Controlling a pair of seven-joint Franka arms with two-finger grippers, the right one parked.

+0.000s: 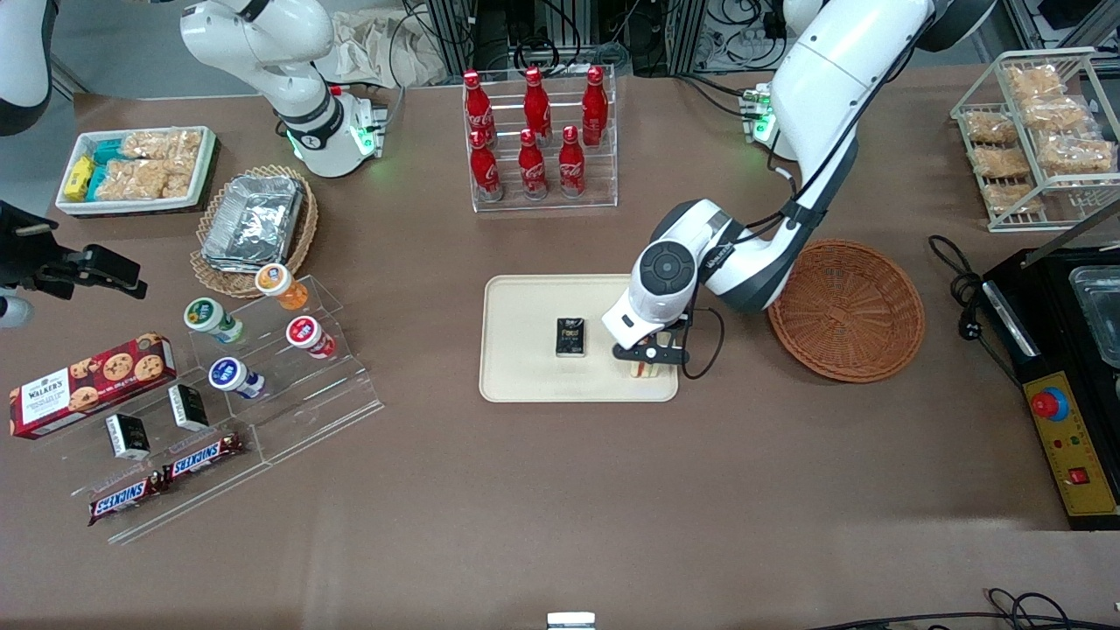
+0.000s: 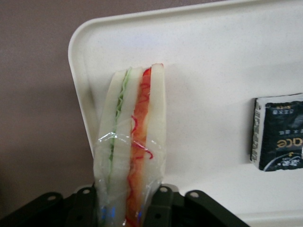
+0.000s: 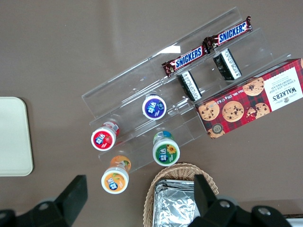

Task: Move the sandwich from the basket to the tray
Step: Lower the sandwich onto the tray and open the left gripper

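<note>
My gripper (image 1: 648, 357) hangs low over the cream tray (image 1: 525, 385), at the tray's corner nearest the front camera on the basket's side. It is shut on the sandwich (image 2: 135, 142), a film-wrapped wedge of white bread with green and orange-red filling. In the wrist view the black fingers (image 2: 163, 204) press both bread faces, and the wedge's end lies inside the tray's rim (image 2: 78, 71). From the front only a pale sliver of the sandwich (image 1: 645, 368) shows under the hand. The reddish-brown basket (image 1: 847, 308) stands beside the tray toward the working arm's end and holds nothing.
A small black packet (image 1: 571, 337) lies in the middle of the tray. A clear rack of red bottles (image 1: 535, 140) stands farther from the front camera. A wire rack of snack bags (image 1: 1032, 131) and a black appliance (image 1: 1063, 367) stand near the basket.
</note>
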